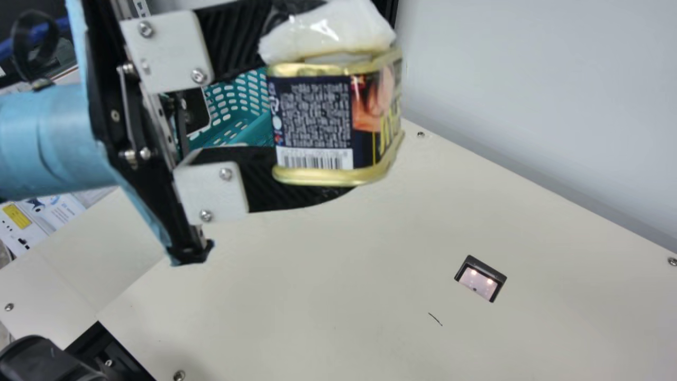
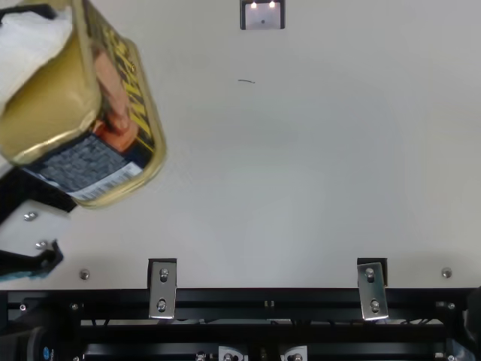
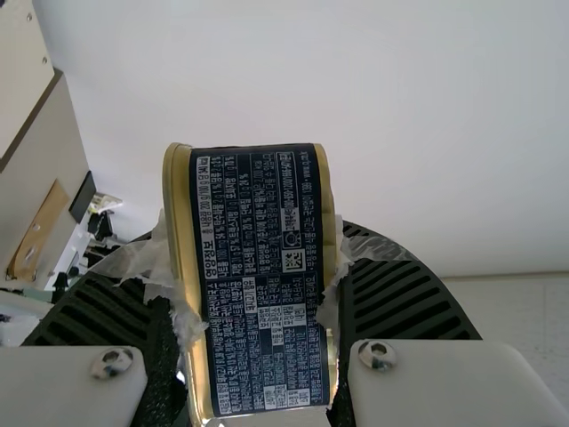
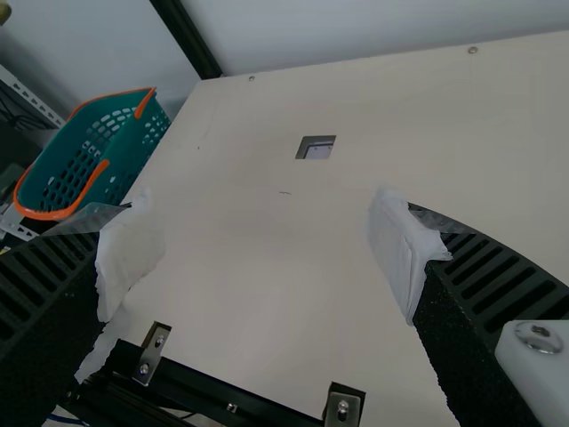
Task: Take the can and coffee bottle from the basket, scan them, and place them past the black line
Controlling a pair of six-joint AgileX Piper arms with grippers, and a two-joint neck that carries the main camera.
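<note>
In the main view my left gripper (image 1: 317, 114) is shut on the can (image 1: 317, 116), a gold-rimmed can with a dark label and a barcode, held up above the table. The top view has the can (image 2: 98, 143) at its upper left. The left wrist view shows the can (image 3: 262, 280) clamped between the padded fingers of my left gripper (image 3: 258, 302). My right gripper (image 4: 267, 258) is open in the right wrist view, nothing between its white-padded fingers. The teal basket (image 4: 138, 160) with orange handles stands beyond the table's edge; its contents cannot be made out.
A scanner window (image 1: 478, 280) with lit lamps is set into the cream table (image 1: 338, 296). A short thin dark mark (image 1: 435, 319) lies near it. A pale wall (image 1: 529, 79) rises behind the table, and metal brackets (image 2: 163, 289) sit along the front edge.
</note>
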